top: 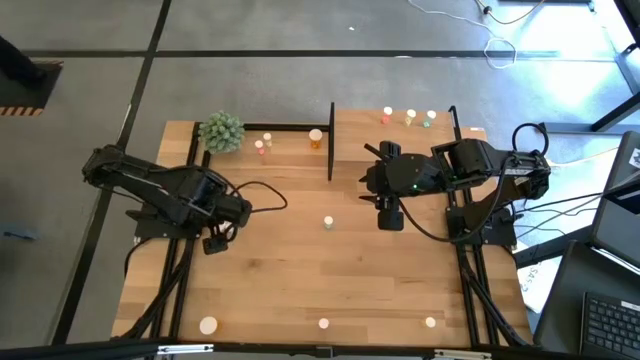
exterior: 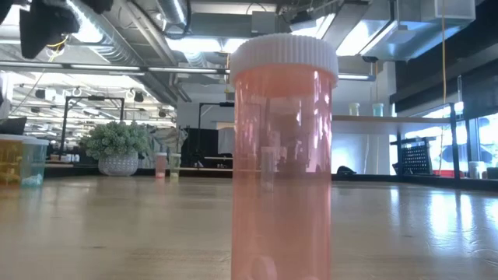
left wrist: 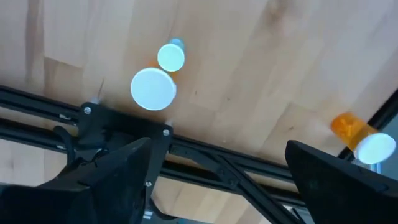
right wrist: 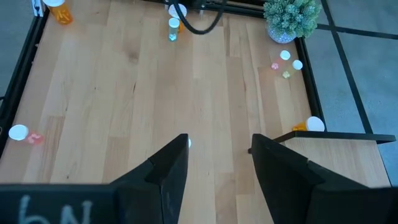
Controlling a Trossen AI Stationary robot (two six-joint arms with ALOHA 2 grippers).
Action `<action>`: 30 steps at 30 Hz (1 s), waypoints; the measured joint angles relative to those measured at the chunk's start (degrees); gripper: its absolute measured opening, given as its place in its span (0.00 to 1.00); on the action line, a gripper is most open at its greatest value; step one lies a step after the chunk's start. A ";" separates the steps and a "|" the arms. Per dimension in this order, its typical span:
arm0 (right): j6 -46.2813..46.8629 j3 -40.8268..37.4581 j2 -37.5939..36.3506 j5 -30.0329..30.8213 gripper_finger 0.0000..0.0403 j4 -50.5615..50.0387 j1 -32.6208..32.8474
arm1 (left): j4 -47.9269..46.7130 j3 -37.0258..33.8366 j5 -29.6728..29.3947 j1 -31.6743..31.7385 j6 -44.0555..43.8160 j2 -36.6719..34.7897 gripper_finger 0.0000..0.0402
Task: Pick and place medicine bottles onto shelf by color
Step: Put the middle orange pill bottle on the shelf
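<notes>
Small pale-capped medicine bottles stand about the wooden table. The shelf [top: 392,140] with thin black posts stands at the far edge; an orange bottle [top: 316,137], a pink one and a pale yellow one stand left of its divider, and three small bottles [top: 410,117] stand on its board. One small bottle [top: 328,222] stands mid-table, and its cap [right wrist: 188,143] shows beside my right gripper's finger. A pink-red bottle [exterior: 284,155] stands at the near edge. My right gripper [top: 388,222] [right wrist: 219,155] hangs open to the right of the mid-table bottle. My left gripper [top: 215,243] [left wrist: 217,180] is open at the table's left.
A green fuzzy plant ball [top: 221,131] in a pot sits at the far left corner. More bottles stand along the near edge [top: 208,325] [top: 430,322]. Black frame rails [left wrist: 205,155] run under my left gripper, and an orange bottle [left wrist: 360,140] stands close by. Cables trail off the right side.
</notes>
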 joint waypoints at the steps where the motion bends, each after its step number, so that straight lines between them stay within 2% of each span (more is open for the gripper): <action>1: 0.04 -0.01 0.00 0.00 0.44 0.00 0.00 | 0.27 -0.82 0.07 0.80 -0.02 -0.05 0.91; 20: 0.01 -0.01 0.00 0.00 0.44 0.00 0.00 | 8.53 -16.58 1.63 13.47 7.73 -0.44 0.91; 30: 0.01 -0.01 0.00 0.01 0.44 0.02 0.00 | 9.86 -20.64 -3.59 13.98 10.83 -0.44 0.91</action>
